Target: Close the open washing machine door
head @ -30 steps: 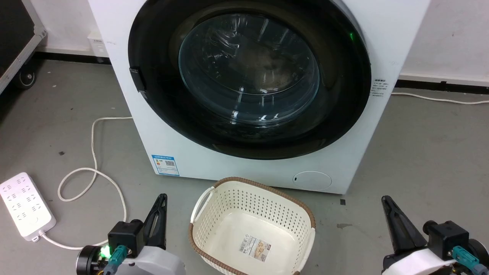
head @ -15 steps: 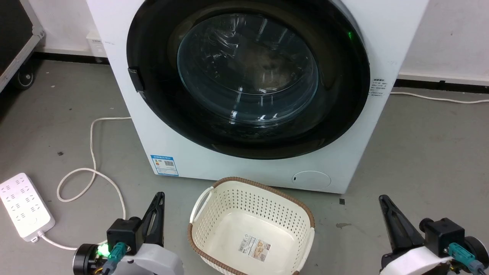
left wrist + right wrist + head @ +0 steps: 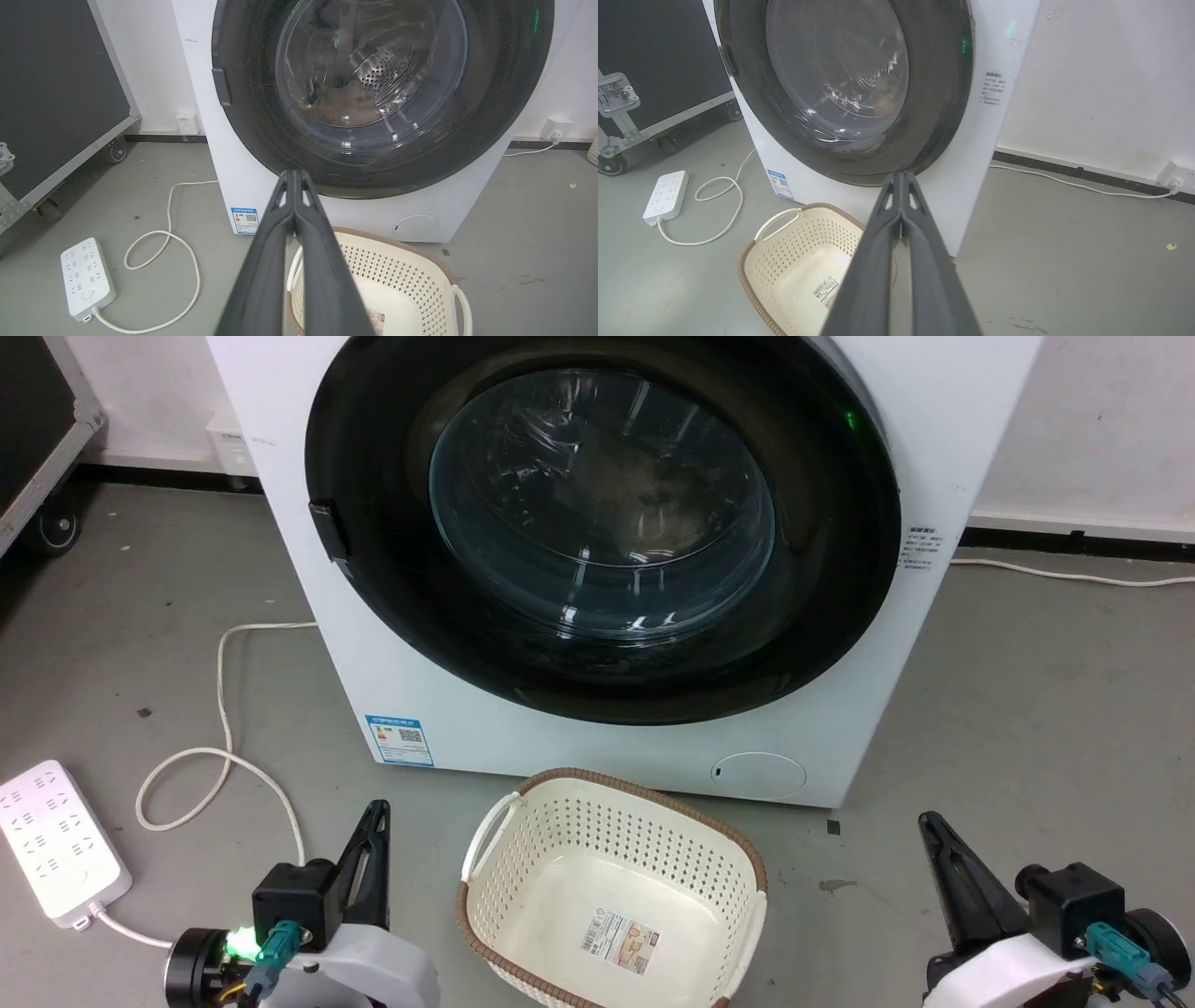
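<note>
- The washing machine door [image 3: 602, 523] is seen lying flat against the front of the washing machine [image 3: 439, 709], with no gap visible round its rim; the closing is judged done, or nearly so.
- What is left is judged to be a check of the latch. If a further push were needed, it would best be given on the black rim near the small dark tab [image 3: 327, 530] at its left edge, not on the glass.
- Any approach should be kept above the laundry basket [image 3: 611, 777], which stands on the floor just in front of the machine, between the two arms.
- The left hand [image 3: 294, 175] is pressed together with nothing in it, and is held low and well apart from the door.
- The right hand [image 3: 901, 176] is likewise pressed together and empty, low at the machine's right.
- The door shows a wide black rim round a bulging clear window, through which the perforated steel drum is visible.
</note>
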`<state>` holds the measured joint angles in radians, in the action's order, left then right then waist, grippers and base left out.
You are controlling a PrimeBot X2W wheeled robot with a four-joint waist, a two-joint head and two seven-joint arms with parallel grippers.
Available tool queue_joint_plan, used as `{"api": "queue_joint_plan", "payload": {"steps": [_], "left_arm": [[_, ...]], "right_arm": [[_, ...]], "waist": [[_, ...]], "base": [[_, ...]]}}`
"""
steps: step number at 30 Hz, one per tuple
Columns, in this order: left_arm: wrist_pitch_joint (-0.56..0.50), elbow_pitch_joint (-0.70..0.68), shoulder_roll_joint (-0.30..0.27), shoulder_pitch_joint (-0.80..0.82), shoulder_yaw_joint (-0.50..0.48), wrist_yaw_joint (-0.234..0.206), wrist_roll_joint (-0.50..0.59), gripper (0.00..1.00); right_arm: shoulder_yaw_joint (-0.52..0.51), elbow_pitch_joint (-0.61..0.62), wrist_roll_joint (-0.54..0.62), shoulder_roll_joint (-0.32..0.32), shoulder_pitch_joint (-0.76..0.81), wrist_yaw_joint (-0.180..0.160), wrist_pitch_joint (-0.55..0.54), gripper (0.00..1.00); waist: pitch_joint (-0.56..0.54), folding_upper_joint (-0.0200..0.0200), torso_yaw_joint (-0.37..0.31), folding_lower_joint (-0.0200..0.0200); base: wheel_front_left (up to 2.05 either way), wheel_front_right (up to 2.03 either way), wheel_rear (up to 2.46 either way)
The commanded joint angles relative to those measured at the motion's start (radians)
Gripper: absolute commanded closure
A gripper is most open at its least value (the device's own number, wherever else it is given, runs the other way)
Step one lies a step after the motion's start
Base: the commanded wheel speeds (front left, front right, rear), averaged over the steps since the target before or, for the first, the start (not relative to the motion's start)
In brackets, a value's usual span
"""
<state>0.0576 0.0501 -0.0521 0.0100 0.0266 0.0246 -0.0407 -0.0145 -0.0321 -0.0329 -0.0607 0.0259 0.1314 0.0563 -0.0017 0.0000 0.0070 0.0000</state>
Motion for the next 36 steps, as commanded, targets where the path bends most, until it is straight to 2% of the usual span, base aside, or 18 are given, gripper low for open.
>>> {"api": "queue_joint_plan", "payload": {"steps": [1, 36], "left_arm": [[-0.006, -0.009, 0.001, -0.008, -0.004, -0.006, 0.01, 1.0], [-0.058, -0.05, 0.002, -0.01, -0.027, -0.025, 0.041, 1.0]], "right_arm": [[0.002, 0.009, 0.01, 0.006, -0.018, -0.001, -0.004, 1.0], [0.014, 0.032, 0.033, 0.01, -0.026, -0.001, -0.056, 1.0]], "waist": [[0.0, 0.0, 0.0, 0.0], [0.002, 0.0, -0.007, 0.0]], "base": [[0.0, 0.0, 0.0], [0.0, 0.0, 0.0]]}}
